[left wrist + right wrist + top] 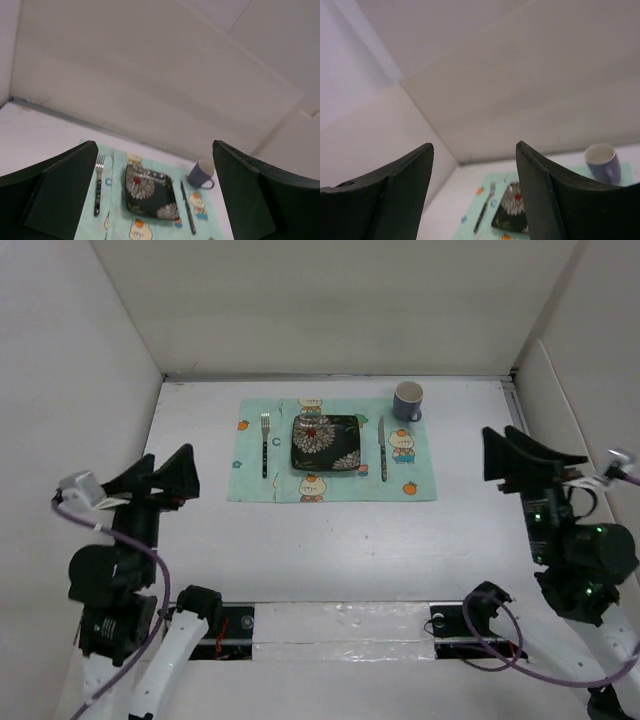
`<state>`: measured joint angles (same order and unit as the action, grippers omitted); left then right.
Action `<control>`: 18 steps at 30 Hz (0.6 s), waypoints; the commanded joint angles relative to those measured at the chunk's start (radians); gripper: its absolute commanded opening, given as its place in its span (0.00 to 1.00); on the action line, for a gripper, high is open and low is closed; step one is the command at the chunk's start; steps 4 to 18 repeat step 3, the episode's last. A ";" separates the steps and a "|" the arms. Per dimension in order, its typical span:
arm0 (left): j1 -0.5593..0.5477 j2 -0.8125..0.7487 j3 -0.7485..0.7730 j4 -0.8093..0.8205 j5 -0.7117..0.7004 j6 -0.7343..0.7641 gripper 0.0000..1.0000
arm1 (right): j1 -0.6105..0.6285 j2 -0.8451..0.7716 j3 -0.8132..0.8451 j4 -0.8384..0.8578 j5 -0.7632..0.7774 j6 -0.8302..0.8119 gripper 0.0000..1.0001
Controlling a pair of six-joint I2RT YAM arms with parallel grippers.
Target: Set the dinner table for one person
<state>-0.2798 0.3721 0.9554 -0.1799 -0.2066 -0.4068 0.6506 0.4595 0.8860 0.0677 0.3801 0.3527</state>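
Note:
On the white dinner table point(330, 540) lies a mint-green bear mat point(331, 449). On the mat a black flowered square plate point(326, 443) sits in the middle, a fork point(265, 443) lies to its left, a knife point(382, 448) to its right, and a purple-blue mug point(408, 400) stands at the mat's far right corner. My left gripper point(165, 475) is open and empty, raised at the left side. My right gripper point(520, 452) is open and empty, raised at the right side. The plate point(149, 194), fork point(98, 185), knife point(188, 209) and mug point(201, 174) show in the left wrist view.
White walls point(330, 300) close the table on the far, left and right sides. A taped strip point(340, 622) with the arm bases runs along the near edge. The right wrist view shows the mug point(603, 161) and fork point(483, 212) far off.

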 commanded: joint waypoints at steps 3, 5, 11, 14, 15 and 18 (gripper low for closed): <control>-0.001 -0.033 -0.044 0.033 -0.068 0.011 0.99 | 0.011 0.003 0.021 0.033 0.189 -0.054 0.73; -0.001 -0.033 -0.044 0.033 -0.068 0.011 0.99 | 0.011 0.003 0.021 0.033 0.189 -0.054 0.73; -0.001 -0.033 -0.044 0.033 -0.068 0.011 0.99 | 0.011 0.003 0.021 0.033 0.189 -0.054 0.73; -0.001 -0.033 -0.044 0.033 -0.068 0.011 0.99 | 0.011 0.003 0.021 0.033 0.189 -0.054 0.73; -0.001 -0.033 -0.044 0.033 -0.068 0.011 0.99 | 0.011 0.003 0.021 0.033 0.189 -0.054 0.73; -0.001 -0.033 -0.044 0.033 -0.068 0.011 0.99 | 0.011 0.003 0.021 0.033 0.189 -0.054 0.73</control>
